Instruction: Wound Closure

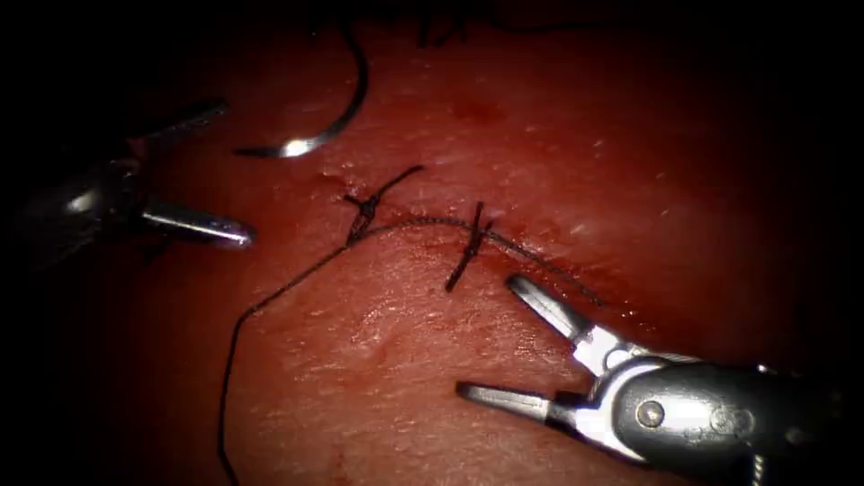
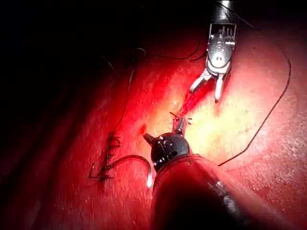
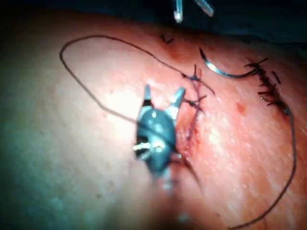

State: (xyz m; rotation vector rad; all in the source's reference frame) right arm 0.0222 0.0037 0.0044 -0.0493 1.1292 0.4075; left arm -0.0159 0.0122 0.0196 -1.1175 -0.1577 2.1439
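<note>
A surgical training bench: a slab of tissue [image 1: 423, 360], red and wet, lies spotlit against darkness, with dark thread [image 1: 270, 301] stitches crossing a cut [image 1: 540, 261], a loose curved needle [image 1: 328, 130], and two steel needle drivers, the left tool [image 1: 193, 166] and the right tool [image 1: 490, 337].

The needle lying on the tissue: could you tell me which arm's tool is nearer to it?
Left. The left tool, open and empty, sits just beside the needle. The right tool, also open and empty, is beyond the stitched cut.

The red, wet tissue [image 1: 432, 360] glistens, its surface finely grained. The curved steel needle [image 1: 333, 126] is smooth and gleams. The dark thread [image 1: 270, 301] looks matt. The right arm's polished metal hand [image 1: 490, 337] shines.
</note>
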